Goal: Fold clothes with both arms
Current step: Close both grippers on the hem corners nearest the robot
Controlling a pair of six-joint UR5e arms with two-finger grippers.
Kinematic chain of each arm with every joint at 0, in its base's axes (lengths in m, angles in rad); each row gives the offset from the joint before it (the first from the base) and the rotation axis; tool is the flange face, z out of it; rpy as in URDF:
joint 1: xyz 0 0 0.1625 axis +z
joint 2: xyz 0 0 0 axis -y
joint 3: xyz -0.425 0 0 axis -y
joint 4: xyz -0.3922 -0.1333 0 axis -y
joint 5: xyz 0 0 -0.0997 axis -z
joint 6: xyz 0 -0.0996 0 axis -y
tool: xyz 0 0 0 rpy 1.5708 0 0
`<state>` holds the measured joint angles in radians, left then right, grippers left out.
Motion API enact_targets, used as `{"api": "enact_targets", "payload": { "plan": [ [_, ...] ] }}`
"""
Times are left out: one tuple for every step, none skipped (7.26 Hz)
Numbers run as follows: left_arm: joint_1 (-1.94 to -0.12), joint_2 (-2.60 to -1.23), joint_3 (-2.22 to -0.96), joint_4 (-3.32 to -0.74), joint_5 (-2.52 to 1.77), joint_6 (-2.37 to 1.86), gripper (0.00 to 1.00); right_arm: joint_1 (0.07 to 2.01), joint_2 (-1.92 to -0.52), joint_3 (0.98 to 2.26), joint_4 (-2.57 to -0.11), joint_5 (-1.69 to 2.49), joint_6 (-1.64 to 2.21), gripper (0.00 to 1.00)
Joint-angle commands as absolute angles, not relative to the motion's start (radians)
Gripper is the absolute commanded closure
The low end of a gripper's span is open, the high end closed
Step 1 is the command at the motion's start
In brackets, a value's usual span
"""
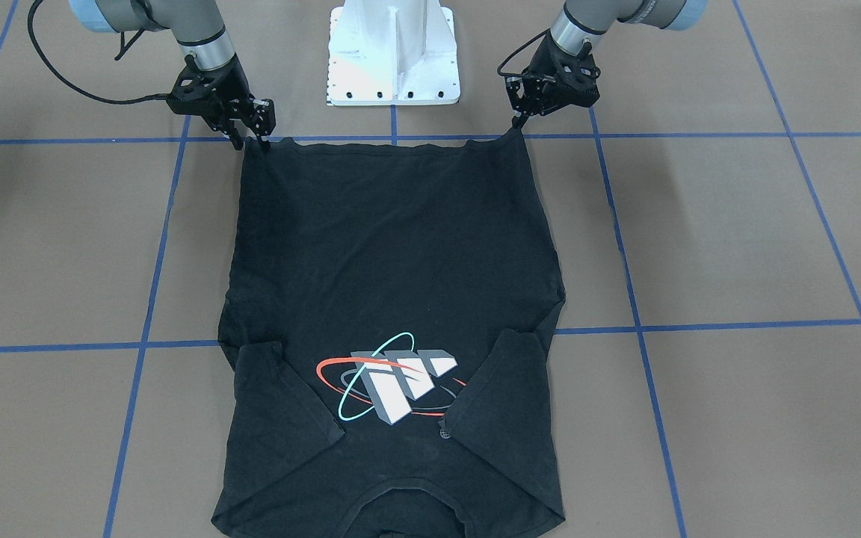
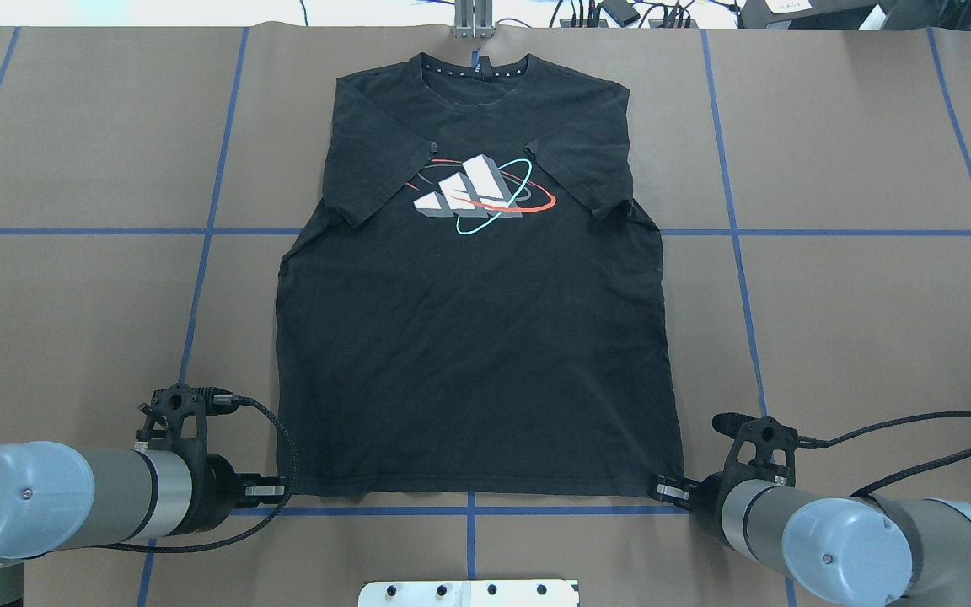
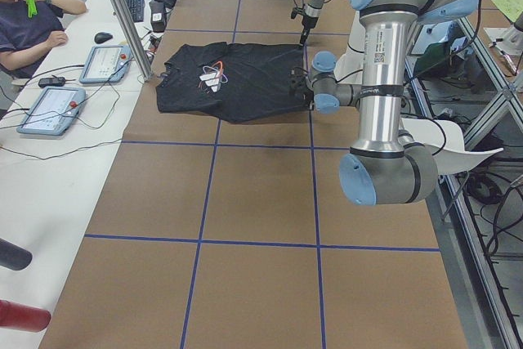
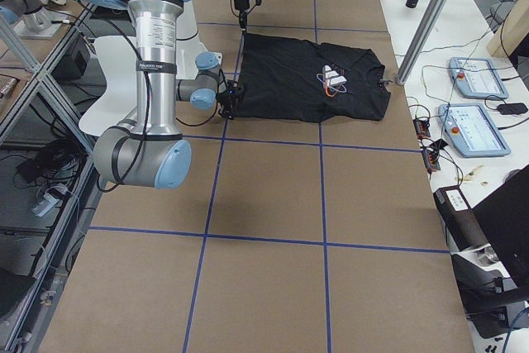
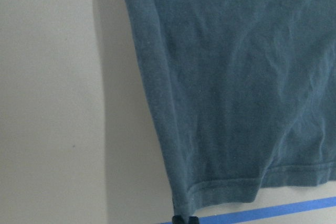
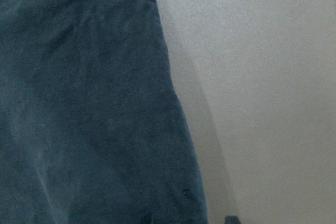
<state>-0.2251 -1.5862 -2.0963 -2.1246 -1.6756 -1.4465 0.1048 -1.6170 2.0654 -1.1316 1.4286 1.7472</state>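
Note:
The black T-shirt point(image 1: 393, 246) lies flat and face up on the brown table, also seen from overhead point(image 2: 469, 337). Both sleeves are folded in beside the red-and-teal logo point(image 2: 481, 196), and the collar lies at the far edge. My left gripper point(image 1: 518, 123) is shut on the near hem corner. The left wrist view shows its fingertips point(image 5: 184, 219) closed together on that corner. My right gripper point(image 1: 252, 143) stands at the other hem corner with its fingers apart on either side of it. In the right wrist view one fingertip point(image 6: 231, 219) sits on bare table beside the shirt's edge point(image 6: 79, 103).
The white pedestal base point(image 1: 393, 52) stands just behind the hem, between the arms. Blue tape lines point(image 2: 469, 511) grid the table. A metal post point(image 2: 473, 17) stands past the collar. An operator's bench with control tablets point(image 3: 102, 61) runs along the far side.

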Motion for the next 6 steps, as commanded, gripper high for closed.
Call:
{"api": "enact_targets", "payload": {
  "plan": [
    [-0.224, -1.586, -2.095, -2.125, -1.675, -1.447, 1.0, 0.092, -1.62, 2.098, -1.193, 1.428, 1.747, 0.47],
    [-0.224, -1.586, -2.097, -2.125, -1.675, -1.447, 1.0, 0.081, -1.62, 2.102, -1.193, 1.427, 1.749, 0.47],
    [-0.224, -1.586, -2.097, -2.125, -1.675, -1.447, 1.0, 0.075, -1.621, 2.102, -1.193, 1.427, 1.749, 0.48],
    [-0.224, -1.586, -2.095, -2.123, -1.675, -1.447, 1.0, 0.071, -1.621, 2.102, -1.195, 1.427, 1.749, 0.51],
    [-0.224, -1.586, -2.097, -2.125, -1.675, -1.447, 1.0, 0.071, -1.621, 2.102, -1.195, 1.428, 1.749, 0.64],
    [-0.224, -1.586, -2.097, -2.125, -1.675, -1.447, 1.0, 0.071, -1.621, 2.102, -1.195, 1.428, 1.749, 0.68]
  ]
}}
